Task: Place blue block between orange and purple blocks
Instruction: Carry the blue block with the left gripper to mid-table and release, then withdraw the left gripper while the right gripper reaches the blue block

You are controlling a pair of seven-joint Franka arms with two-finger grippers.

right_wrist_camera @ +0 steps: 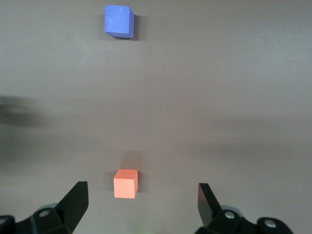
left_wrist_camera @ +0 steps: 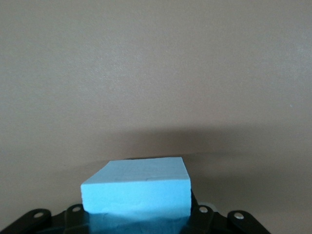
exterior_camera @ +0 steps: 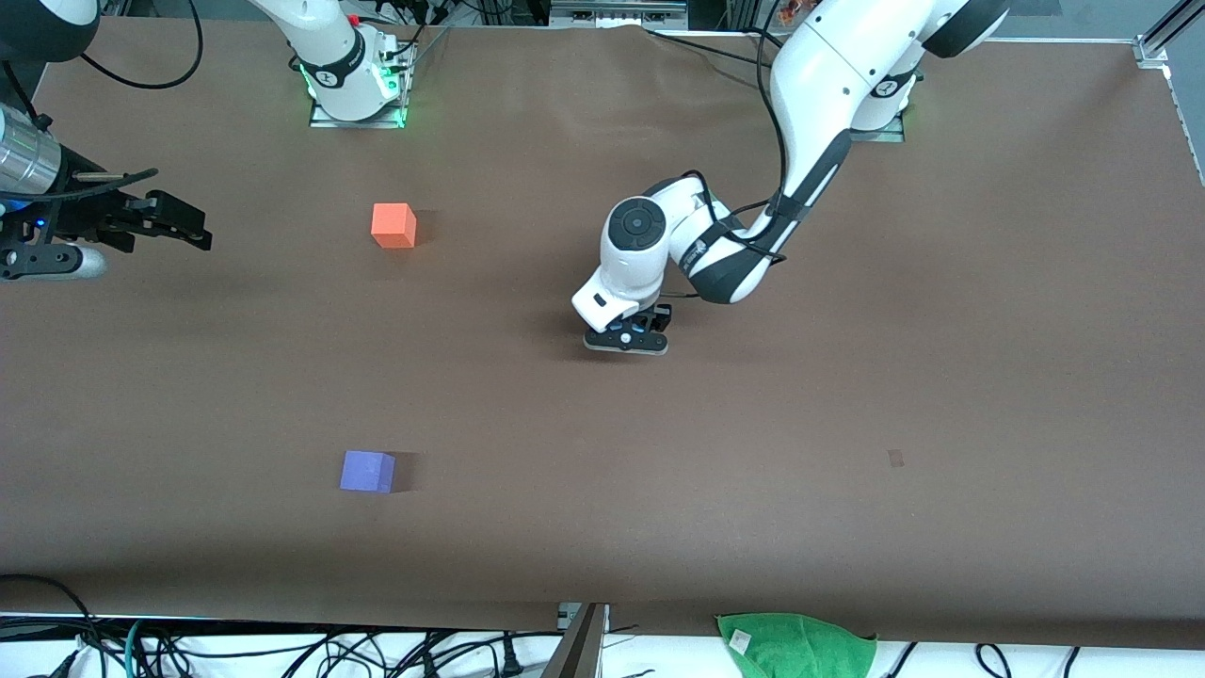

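The blue block sits between the jaws of my left gripper, which is shut on it, low over the middle of the brown table. The hand hides the block in the front view. The orange block lies toward the right arm's end of the table, and it also shows in the right wrist view. The purple block lies nearer to the front camera than the orange one, and it also shows in the right wrist view. My right gripper is open and empty in the air, with its fingers spread in its own view.
A green cloth lies at the table's edge nearest the front camera. Cables run along that edge. A small dark mark is on the table toward the left arm's end.
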